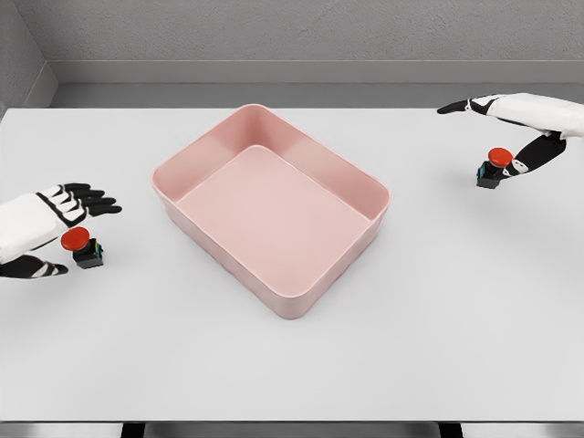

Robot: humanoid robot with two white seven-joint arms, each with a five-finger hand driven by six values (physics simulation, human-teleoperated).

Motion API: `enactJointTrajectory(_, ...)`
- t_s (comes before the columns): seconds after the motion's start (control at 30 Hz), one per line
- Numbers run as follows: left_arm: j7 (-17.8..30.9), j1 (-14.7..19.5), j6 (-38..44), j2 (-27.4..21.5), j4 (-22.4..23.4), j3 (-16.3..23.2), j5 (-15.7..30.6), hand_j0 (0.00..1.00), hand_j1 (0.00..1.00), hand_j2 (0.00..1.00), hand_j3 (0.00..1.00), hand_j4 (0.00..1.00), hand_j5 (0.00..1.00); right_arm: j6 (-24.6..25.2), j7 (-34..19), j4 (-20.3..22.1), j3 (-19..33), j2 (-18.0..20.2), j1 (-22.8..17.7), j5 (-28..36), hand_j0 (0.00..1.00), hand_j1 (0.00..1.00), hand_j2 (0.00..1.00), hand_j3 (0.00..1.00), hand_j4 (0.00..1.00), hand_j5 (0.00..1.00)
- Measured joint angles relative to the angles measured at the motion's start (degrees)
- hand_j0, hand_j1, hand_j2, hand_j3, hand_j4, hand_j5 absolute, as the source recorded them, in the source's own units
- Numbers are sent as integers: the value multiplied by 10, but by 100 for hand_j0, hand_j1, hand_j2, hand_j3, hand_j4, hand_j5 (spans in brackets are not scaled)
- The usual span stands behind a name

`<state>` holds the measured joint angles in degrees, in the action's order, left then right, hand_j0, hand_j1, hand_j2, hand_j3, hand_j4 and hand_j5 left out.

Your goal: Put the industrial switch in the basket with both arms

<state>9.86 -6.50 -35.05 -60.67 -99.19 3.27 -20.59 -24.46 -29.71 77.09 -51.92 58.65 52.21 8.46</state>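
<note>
Your left hand (46, 224) spread beside left switch (80, 246) on table (438, 328) | your right hand (516, 128) fingers touching right switch (493, 168), grasp unclear | pink basket (374, 193) between, well apart from both

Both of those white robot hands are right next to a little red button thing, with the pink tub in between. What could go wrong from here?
1. Neither robot hand clearly grips yet: the left robot hand has its fingers spread beside its switch, so closing could knock it away.
2. The right robot hand meets its switch near the table's right edge; a nudge might push it off.
3. The pink basket has raised walls; a low carry could clip the rim.
</note>
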Motion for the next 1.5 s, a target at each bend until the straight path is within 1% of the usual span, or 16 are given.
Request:
enactJointTrajectory(0.13, 0, -1, 0, 3, -5, 1, 0, 100, 100, 100, 100, 100, 100, -1, 0, 0, -1, 3, 0, -2, 100, 100, 100, 100, 100, 100)
enactJointTrajectory(0.23, 0, -3, 0, 4, -6, 1, -1, 100, 100, 100, 100, 100, 100, 0, 0, -2, -4, 13, 0, -4, 100, 100, 100, 100, 100, 100)
enactJointTrajectory(0.37, 0, -3, 0, 8, -6, 1, -2, 100, 100, 100, 100, 100, 100, -2, 0, -34, -22, 18, 2, -6, 100, 100, 100, 100, 100, 100)
enactJointTrajectory(0.47, 0, -3, 0, 9, -5, 1, -3, 100, 100, 100, 100, 100, 100, 0, 0, -48, -29, 15, 1, -6, 100, 100, 100, 100, 100, 100)
enactJointTrajectory(0.7, 1, -1, 0, 18, 7, 1, -15, 100, 100, 100, 100, 100, 100, 2, 0, -118, -32, -28, 5, -8, 100, 100, 100, 100, 100, 100)
enactJointTrajectory(0.9, 1, 7, 0, 32, 40, 1, -34, 100, 100, 100, 100, 100, 100, 4, -2, -173, -30, -69, 10, -37, 100, 100, 100, 100, 100, 100)
enactJointTrajectory(1.03, 1, 6, 0, 44, 49, 1, -47, 100, 100, 100, 100, 100, 100, 4, -6, -202, -31, -85, 11, -42, 100, 100, 100, 100, 100, 100)
enactJointTrajectory(1.13, 1, 11, 0, 57, 52, 1, -58, 100, 100, 100, 100, 100, 100, 5, -9, -228, -29, -99, 15, -62, 100, 100, 100, 100, 100, 100)
enactJointTrajectory(1.33, 1, 14, 0, 70, 57, 2, -65, 100, 100, 100, 100, 100, 100, 5, -18, -268, -27, -125, 26, -85, 100, 100, 100, 100, 100, 100)
enactJointTrajectory(1.4, 1, 28, 0, 71, 66, 3, -65, 100, 100, 100, 100, 100, 100, 5, -19, -279, -27, -130, 26, -89, 100, 100, 100, 100, 100, 100)
enactJointTrajectory(1.43, 1, 45, 0, 71, 73, 8, -65, 100, 100, 100, 100, 100, 100, 5, -19, -284, -28, -133, 26, -90, 100, 100, 100, 100, 100, 100)
enactJointTrajectory(1.5, 1, 52, 0, 72, 89, 17, -66, 100, 100, 100, 100, 100, 100, 5, -20, -290, -29, -136, 27, -91, 100, 100, 100, 100, 100, 100)
